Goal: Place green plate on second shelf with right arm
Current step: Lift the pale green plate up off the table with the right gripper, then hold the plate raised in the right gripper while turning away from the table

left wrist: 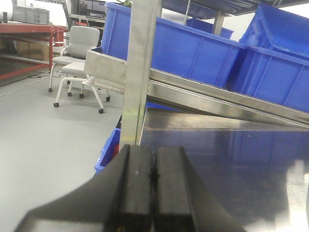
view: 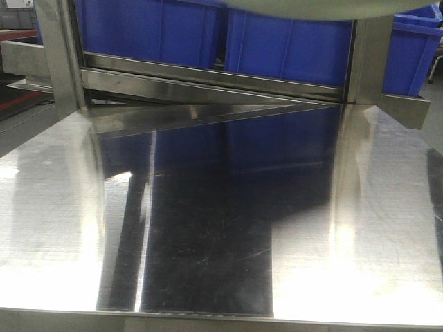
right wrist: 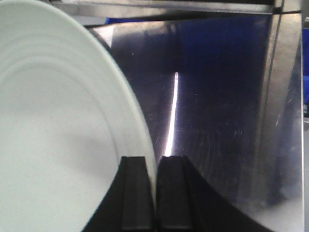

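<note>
right wrist view: right pincer [right wrist: 150, 193] pinches the green plate [right wrist: 58, 145] by its rim, above the steel shelf [right wrist: 217, 121]; the frame cuts the plate off. front view shows only its edge. left pincer [left wrist: 153, 193] is pressed together.

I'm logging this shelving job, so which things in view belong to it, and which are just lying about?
In the job: green plate; right gripper, shut on its rim; steel shelf.
Just about: blue bins; office chairs; left gripper, shut and empty.
</note>
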### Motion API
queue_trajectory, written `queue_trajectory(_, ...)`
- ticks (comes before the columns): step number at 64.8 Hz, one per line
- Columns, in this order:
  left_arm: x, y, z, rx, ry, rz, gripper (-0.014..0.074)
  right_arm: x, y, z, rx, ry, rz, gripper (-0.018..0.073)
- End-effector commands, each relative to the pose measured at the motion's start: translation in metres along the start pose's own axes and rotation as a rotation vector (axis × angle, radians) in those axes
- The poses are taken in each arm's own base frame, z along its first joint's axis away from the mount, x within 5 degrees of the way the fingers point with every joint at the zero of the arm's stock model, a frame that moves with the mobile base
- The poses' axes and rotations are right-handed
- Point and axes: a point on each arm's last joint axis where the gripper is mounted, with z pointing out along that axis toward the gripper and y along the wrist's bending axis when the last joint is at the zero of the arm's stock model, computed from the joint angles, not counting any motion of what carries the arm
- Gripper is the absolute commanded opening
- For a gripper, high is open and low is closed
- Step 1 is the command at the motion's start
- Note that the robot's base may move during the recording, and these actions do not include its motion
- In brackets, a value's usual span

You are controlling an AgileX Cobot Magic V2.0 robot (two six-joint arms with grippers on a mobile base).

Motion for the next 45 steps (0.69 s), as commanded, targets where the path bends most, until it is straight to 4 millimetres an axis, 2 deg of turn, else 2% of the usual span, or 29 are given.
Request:
queue_trajectory(1, 0.005, 0.001, -0.001, 0.013, -0.066, -0.012, 0.0130, 0.007, 0.000, -0.025, -0.042, -0.112, 0.053, 0.0048)
queue_trajectory(7, 0.005, 0.001, -0.001, 0.013, -0.066, -0.012, 0.0130, 0.028, -0.006, -0.038, -0.028, -0.109, 0.072, 0.0048)
queue_trajectory(11, 0.005, 0.001, -0.001, 0.013, -0.066, -0.012, 0.0130, 0.040, -0.011, -0.039, -0.012, -0.104, 0.060, 0.0048)
queue_trajectory(30, 0.005, 0.001, -0.001, 0.013, -0.066, -0.012, 0.0130, 0.073, -0.025, -0.043, 0.038, -0.060, 0.025, 0.0048)
queue_trajectory(45, 0.005, 0.001, -0.001, 0.013, -0.066, -0.012, 0.0130, 0.088, -0.032, -0.056, 0.009, -0.240, -0.009, 0.0048)
